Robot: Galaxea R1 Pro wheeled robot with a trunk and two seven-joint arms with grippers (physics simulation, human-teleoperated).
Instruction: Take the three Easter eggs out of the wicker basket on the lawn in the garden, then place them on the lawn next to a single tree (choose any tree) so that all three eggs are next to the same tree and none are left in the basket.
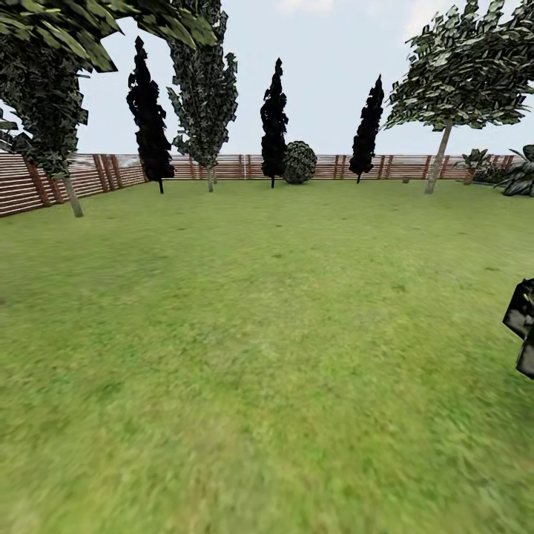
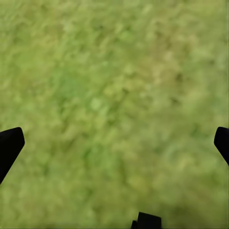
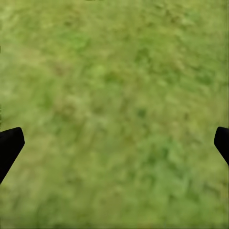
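The lawn [image 1: 252, 356] spread broad and mottled green across the head view, running back to a brown horizontal-slat fence [image 1: 44, 182] that closed the garden along the far side and the left. A tree [image 1: 439, 159] with a pale, slightly leaning trunk and a wide leafy crown stood at the far right near the fence, and another pale-trunked tree [image 1: 72, 194] stood at the far left beside the fence. Between them, along the fence, rose three narrow dark cypresses [image 1: 274, 122], a narrow grey-green tree and a round shrub [image 1: 300, 162]. At the right edge of the head view dark leaves of a nearby plant showed above the grass. The left gripper [image 2: 114, 143] looked down on bare grass with its fingers [image 2: 9, 145] spread wide apart and nothing between them. The right gripper [image 3: 114, 143] was likewise spread wide over grass, its fingers [image 3: 9, 145] holding nothing.
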